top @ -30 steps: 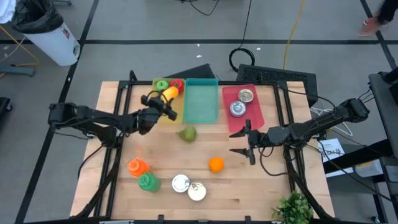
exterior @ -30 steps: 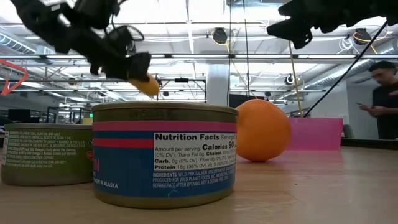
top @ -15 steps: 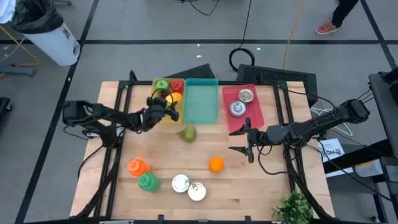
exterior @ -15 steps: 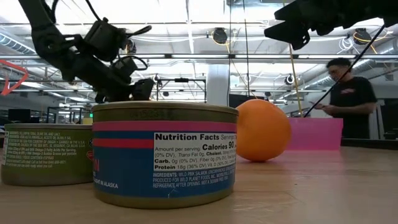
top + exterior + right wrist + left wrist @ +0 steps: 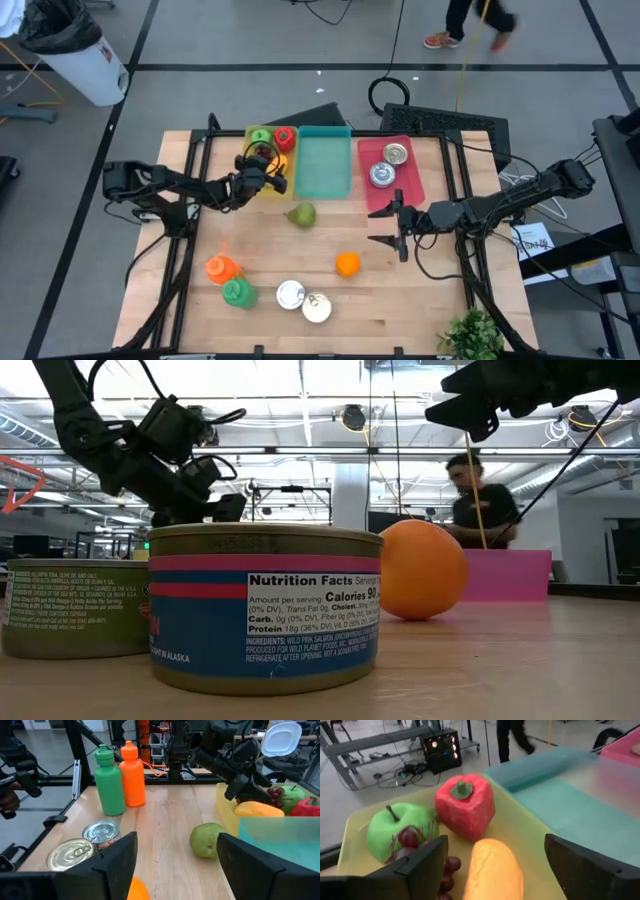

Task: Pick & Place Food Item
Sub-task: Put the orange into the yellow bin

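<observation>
The landmark here is the yellow tray (image 5: 268, 150) at the far side of the table, and the step in hand looks like the release of a food item into it. The left gripper (image 5: 492, 865) hangs just over the tray's near end with its fingers spread apart and nothing between them — the yellow fruit (image 5: 492, 870), a mango by the look of it, lies free on the tray floor directly beneath, beside a bunch of grapes (image 5: 412, 845), a green apple (image 5: 395, 827) and a red pepper (image 5: 465, 807). The right wrist view confirms this from across the table: the fruit rests inside the tray wall with the dark fingers above it, not around it. The right gripper (image 5: 395, 228) waits well to the right of the tray, in front of the pink tray (image 5: 408, 190), its jaws parted and empty. The next move, as I judge it, calls for the left arm to lift straight up clear of the tray rim without nudging the pepper or grapes, then go for another food item — the pear (image 5: 301, 214) just in front of the yellow tray is nearest, the orange (image 5: 347, 264) farther toward the near edge.
</observation>
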Available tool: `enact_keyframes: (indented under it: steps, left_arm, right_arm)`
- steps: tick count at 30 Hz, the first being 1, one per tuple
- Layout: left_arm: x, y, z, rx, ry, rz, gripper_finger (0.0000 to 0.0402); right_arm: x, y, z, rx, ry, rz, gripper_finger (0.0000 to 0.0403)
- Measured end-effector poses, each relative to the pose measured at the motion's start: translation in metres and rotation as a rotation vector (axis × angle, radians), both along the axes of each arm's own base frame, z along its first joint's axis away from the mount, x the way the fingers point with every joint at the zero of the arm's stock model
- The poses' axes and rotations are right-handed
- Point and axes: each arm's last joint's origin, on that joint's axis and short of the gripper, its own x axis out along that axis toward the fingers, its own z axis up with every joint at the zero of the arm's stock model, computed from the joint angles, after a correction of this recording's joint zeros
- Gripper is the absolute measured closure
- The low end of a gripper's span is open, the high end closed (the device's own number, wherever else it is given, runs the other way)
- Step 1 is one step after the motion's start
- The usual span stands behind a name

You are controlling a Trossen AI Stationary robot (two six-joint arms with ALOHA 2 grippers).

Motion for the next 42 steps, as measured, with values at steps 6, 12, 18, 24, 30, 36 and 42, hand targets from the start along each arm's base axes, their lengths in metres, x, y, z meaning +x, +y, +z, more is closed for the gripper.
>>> enact_keyframes:
  steps: [6, 12, 18, 24, 30, 36, 42]
  left_arm:
    - [0.0, -0.008, 0.016, 0.051, -0.03, -0.048, 0.0095]
    - [-0.002, -0.016, 0.033, 0.079, -0.09, -0.081, 0.0103]
    - [-0.002, -0.019, 0.036, 0.083, -0.107, -0.094, 0.0094]
    - [-0.001, -0.02, 0.036, 0.066, -0.116, -0.143, 0.0091]
    - [-0.001, -0.02, 0.036, 0.063, -0.117, -0.146, 0.0097]
    - [0.0, -0.021, 0.036, 0.047, -0.123, -0.186, 0.0107]
    - [0.0, -0.021, 0.036, 0.045, -0.124, -0.188, 0.0102]
  right_arm:
    - [0.002, 0.001, -0.002, 0.052, 0.006, -0.003, 0.0147]
    - [0.021, 0.012, -0.017, 0.079, 0.018, 0.188, 0.0147]
    - [0.042, 0.031, -0.054, 0.068, 0.122, 0.291, 0.0147]
    - [0.068, 0.038, -0.073, 0.015, 0.308, 0.271, 0.0146]
    - [0.085, 0.043, -0.089, -0.081, 0.37, 0.254, 0.0116]
    - [0.09, 0.038, -0.105, -0.094, 0.42, 0.232, 0.0084]
    - [0.091, 0.031, -0.109, -0.056, 0.454, 0.233, 0.0096]
